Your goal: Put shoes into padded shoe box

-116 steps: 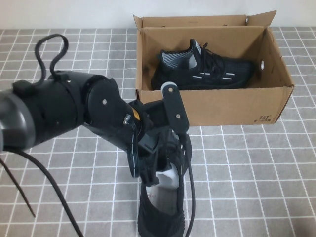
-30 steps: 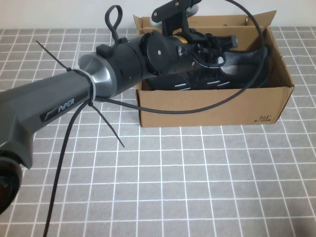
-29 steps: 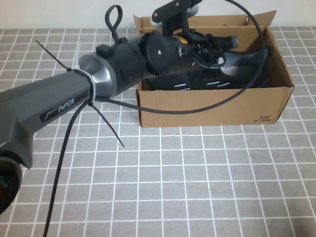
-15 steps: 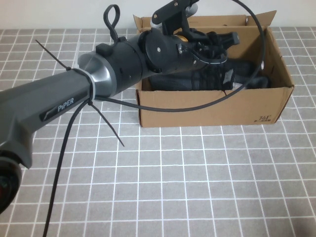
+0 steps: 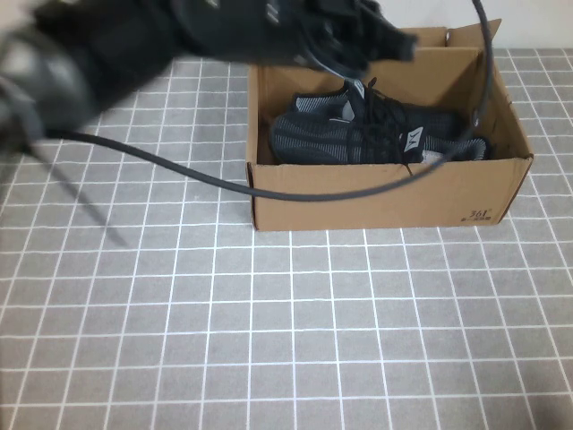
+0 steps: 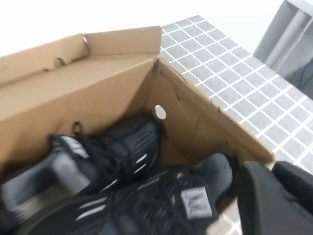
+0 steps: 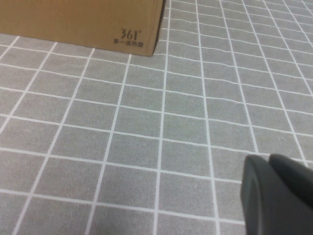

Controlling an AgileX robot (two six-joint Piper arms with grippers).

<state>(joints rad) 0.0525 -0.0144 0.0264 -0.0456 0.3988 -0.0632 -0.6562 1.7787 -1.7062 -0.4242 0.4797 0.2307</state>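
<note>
The brown cardboard box (image 5: 385, 193) stands at the back right of the tiled table. Both black knit shoes lie inside it side by side: one near the front wall (image 5: 340, 143) and one behind it (image 5: 394, 109). My left gripper (image 5: 389, 40) hovers blurred above the box's back left corner, shut and empty. The left wrist view looks down into the box (image 6: 98, 83) at the rear shoe (image 6: 122, 152) and the front shoe (image 6: 161, 205), with the left gripper (image 6: 273, 166) at the edge. My right gripper (image 7: 270, 159) is shut and empty, low over the tiles at the front right, well away from the box.
The left arm's black cable (image 5: 304, 193) hangs in an arc across the box's front wall. The box's flaps (image 5: 358, 38) stand open at the back. Grey tiled table (image 5: 269, 331) spreads in front of the box.
The left arm carried the second shoe from the table front into the box, let it go beside the first, and has now risen and swung back to the left.
</note>
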